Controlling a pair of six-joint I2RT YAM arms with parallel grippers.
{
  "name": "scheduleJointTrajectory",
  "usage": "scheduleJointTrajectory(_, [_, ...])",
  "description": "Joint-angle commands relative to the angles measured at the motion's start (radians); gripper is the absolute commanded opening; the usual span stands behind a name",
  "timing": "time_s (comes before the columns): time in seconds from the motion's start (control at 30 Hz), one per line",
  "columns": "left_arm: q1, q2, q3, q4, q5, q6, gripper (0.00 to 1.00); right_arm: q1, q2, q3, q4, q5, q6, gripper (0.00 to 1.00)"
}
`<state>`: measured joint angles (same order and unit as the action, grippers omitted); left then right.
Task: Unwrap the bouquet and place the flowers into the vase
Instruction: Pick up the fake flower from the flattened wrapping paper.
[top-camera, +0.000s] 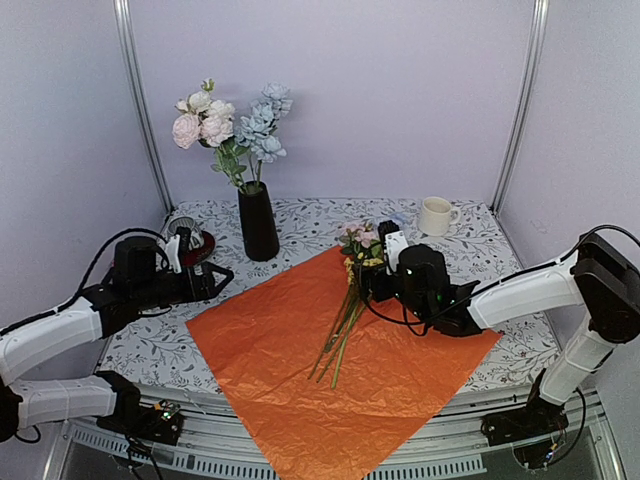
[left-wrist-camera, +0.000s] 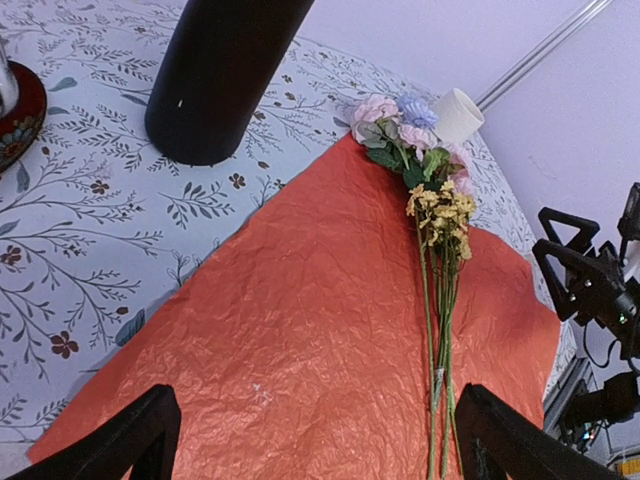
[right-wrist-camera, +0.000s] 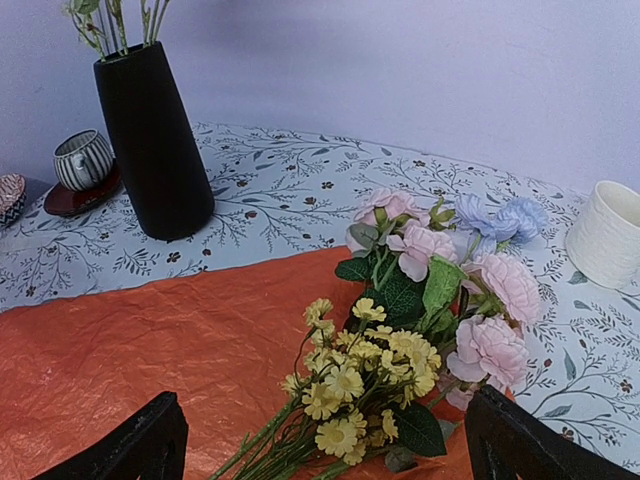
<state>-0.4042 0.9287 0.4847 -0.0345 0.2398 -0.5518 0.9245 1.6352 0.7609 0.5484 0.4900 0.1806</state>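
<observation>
Orange paper (top-camera: 280, 350) lies spread flat, and the loose flowers (top-camera: 343, 322) lie on it, heads far, stems near. My right gripper (top-camera: 368, 283) hangs wide open just at the heads, the yellow cluster below and ahead of its fingers. My left gripper (top-camera: 218, 278) is open too, left of the paper, well apart from the stems. The vase (top-camera: 258, 222) stands far left of the heads, other blooms (top-camera: 232, 125) in it.

We see bright, even, diffuse light in all three views. Only a faint, soft shadow sits under the vase (right-wrist-camera: 150, 140) on the tabletop (right-wrist-camera: 270, 200). No harsh glare. The fingers (left-wrist-camera: 130, 440) of the left end effector (left-wrist-camera: 310, 445) look dark and slightly soft.
</observation>
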Motion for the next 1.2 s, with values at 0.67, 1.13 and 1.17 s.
scheduleJointTrajectory(0.67, [-0.044,-0.034,-0.213,0.409,0.047,0.264,0.98,0.007,-0.007,0.284,-0.751,-0.207,0.604,0.59])
scheduleJointTrajectory(1.13, [-0.064,-0.072,-0.301,0.555,0.115,0.234,0.98,0.013,0.193,0.362,-0.734,-0.352,0.772,0.4])
scheduleJointTrajectory(1.17, [-0.065,-0.069,-0.299,0.558,0.117,0.235,0.98,0.014,0.212,0.379,-0.742,-0.352,0.78,0.39])
